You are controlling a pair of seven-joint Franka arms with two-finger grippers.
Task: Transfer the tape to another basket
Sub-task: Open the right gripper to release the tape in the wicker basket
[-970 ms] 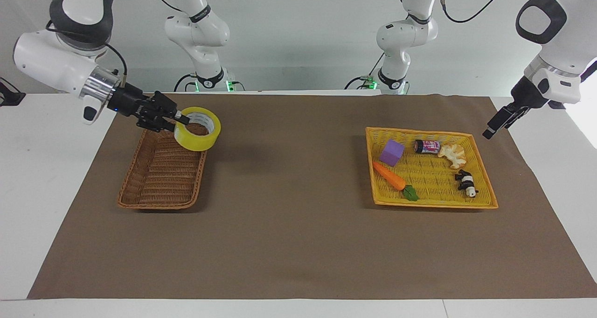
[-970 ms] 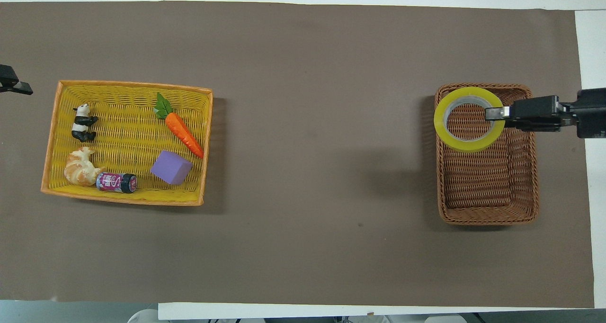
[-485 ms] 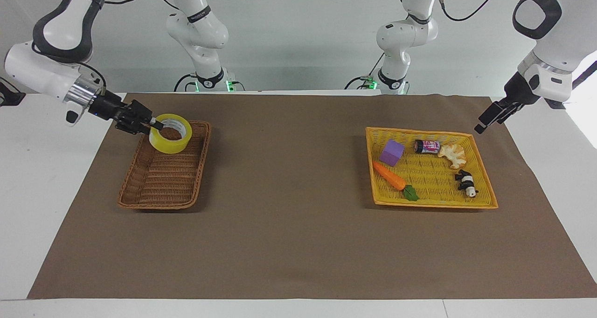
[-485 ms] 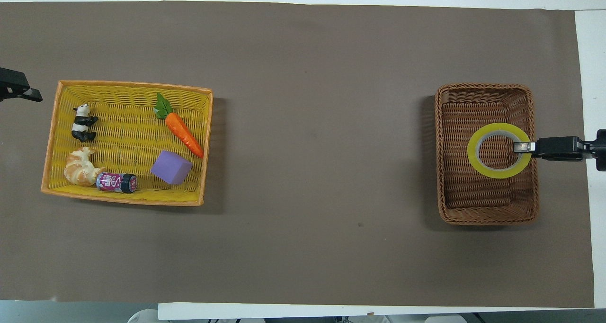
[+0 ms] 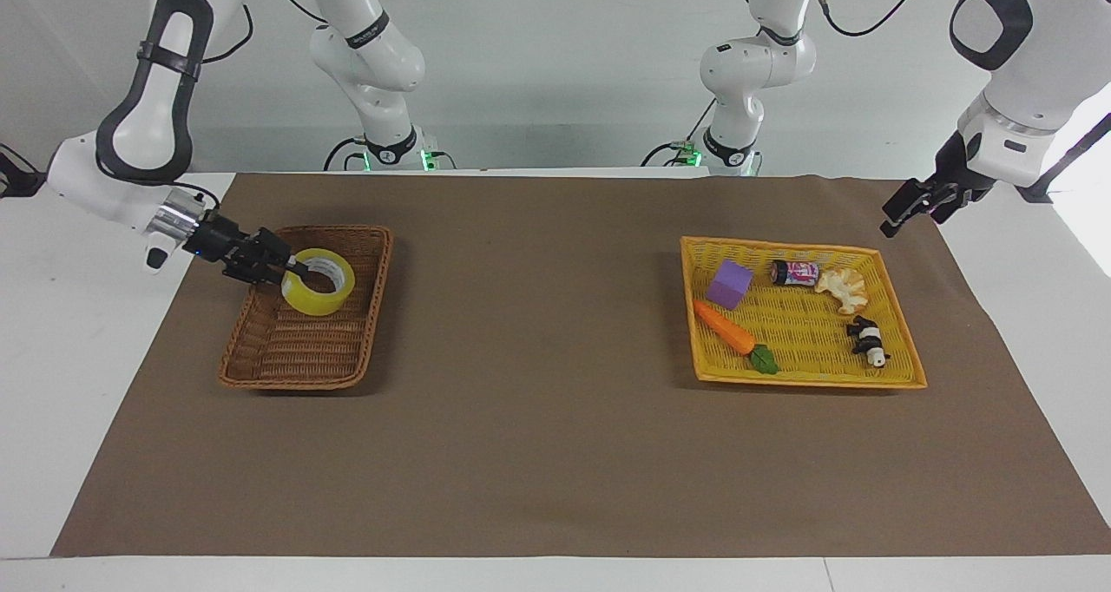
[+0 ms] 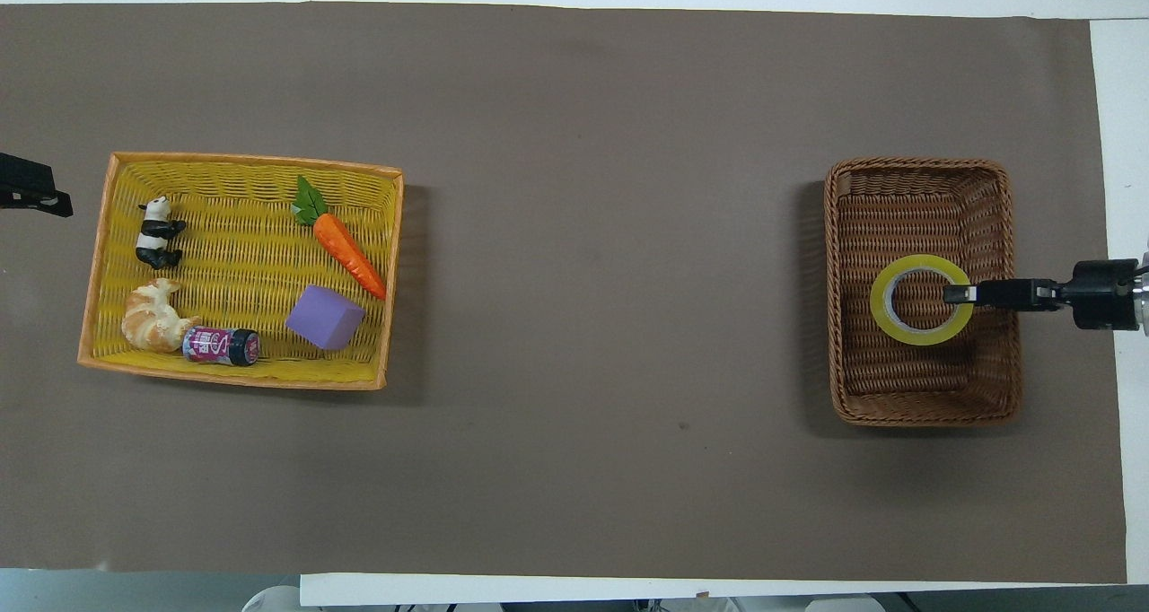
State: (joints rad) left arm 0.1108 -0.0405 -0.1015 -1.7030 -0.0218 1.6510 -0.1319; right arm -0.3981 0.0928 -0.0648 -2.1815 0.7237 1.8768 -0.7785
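Tape (image 5: 318, 281) hangs tilted, on its way down into the basket (image 5: 299, 353), hole facing up, its rim pinched by the right gripper (image 5: 293, 269). Left gripper (image 5: 903, 213), fingers spread, hangs over the cloth's corner.

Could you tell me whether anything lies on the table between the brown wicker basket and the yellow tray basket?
Nothing: only bare brown cloth separates the basket from the yellow tray basket, shown most plainly in the overhead view.

White Franka arms with dark grey joint panels, black cables and black pincers
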